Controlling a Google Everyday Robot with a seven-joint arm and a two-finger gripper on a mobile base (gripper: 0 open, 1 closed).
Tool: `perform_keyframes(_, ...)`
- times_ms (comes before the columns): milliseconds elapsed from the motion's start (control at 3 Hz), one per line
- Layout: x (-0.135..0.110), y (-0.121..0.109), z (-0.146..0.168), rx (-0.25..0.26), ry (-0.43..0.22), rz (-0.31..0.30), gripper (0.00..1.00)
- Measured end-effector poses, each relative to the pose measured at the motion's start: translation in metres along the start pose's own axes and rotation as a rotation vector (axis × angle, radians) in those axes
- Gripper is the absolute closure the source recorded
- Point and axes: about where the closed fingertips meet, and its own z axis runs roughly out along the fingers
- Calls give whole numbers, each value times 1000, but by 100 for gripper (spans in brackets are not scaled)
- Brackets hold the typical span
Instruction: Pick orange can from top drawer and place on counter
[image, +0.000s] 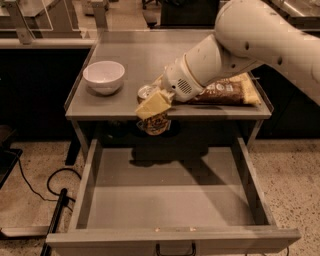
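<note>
My gripper (152, 104) is shut on the orange can (153, 122), holding it upright in the air at the front edge of the counter (150, 55). The can's silver top (145, 91) shows just above the pale fingers (150, 105); its orange-brown body hangs below the counter's rim. The top drawer (170, 200) is pulled open below and nothing lies in it. Its dark handle (175, 248) shows at the bottom edge. My white arm (250, 40) reaches in from the upper right.
A white bowl (103, 76) stands on the counter's left side. A snack bag (225, 92) lies on the counter's right side, partly behind my arm. A black cable (35, 185) runs on the speckled floor at the left.
</note>
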Motion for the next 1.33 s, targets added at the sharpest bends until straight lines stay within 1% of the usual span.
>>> perform_keyframes(333,-17,-24,-27,55,-7,1,100)
perform_keyframes(667,-39,-81,-59,116,-7,20,100)
perform_keyframes(1000,-45,-83,-64,125,-17,11,100)
perform_keyframes(1333,-52,-100,-49,94,-23,23,100)
